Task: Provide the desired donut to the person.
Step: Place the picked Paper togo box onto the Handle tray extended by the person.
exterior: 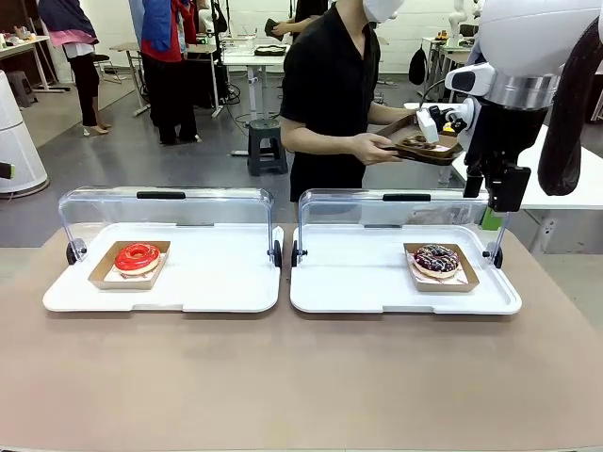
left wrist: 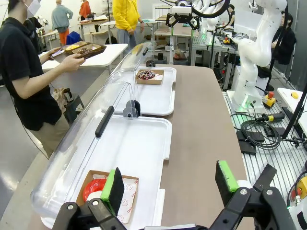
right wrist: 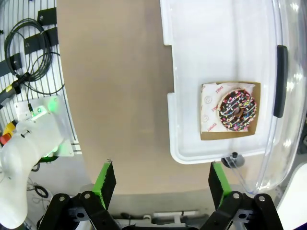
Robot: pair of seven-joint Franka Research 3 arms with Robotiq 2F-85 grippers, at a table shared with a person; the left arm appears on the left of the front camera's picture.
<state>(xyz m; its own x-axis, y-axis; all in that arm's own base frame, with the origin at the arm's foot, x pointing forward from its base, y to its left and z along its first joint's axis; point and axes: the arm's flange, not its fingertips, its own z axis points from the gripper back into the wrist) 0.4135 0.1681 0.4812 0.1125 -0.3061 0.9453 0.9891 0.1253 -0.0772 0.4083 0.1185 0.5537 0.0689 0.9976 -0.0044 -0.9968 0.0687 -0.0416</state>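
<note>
So the table (exterior: pixel 301 377) had two white trays side by side, each with its clear lid flipped open toward the far side. The left tray (exterior: pixel 217 282) held a red glazed donut (exterior: pixel 138 256) in a brown card tray near its left end, and the right tray (exterior: pixel 367 282) held a chocolate donut with sprinkles (exterior: pixel 436 259) in its own card tray near the right end. The person (exterior: pixel 330 85) stood at the far side, turned toward the robot's right, holding a dark serving tray (exterior: pixel 421 147) with both hands, well apart from either donut. The right arm (exterior: pixel 513 85) hung high above the right end of the table; its right gripper (right wrist: pixel 163 177) was spread wide with nothing between the pads, looking straight down past the chocolate donut. The left gripper (left wrist: pixel 170 182) was also wide apart and empty, held high above the table at the red donut's end of the left tray.
</note>
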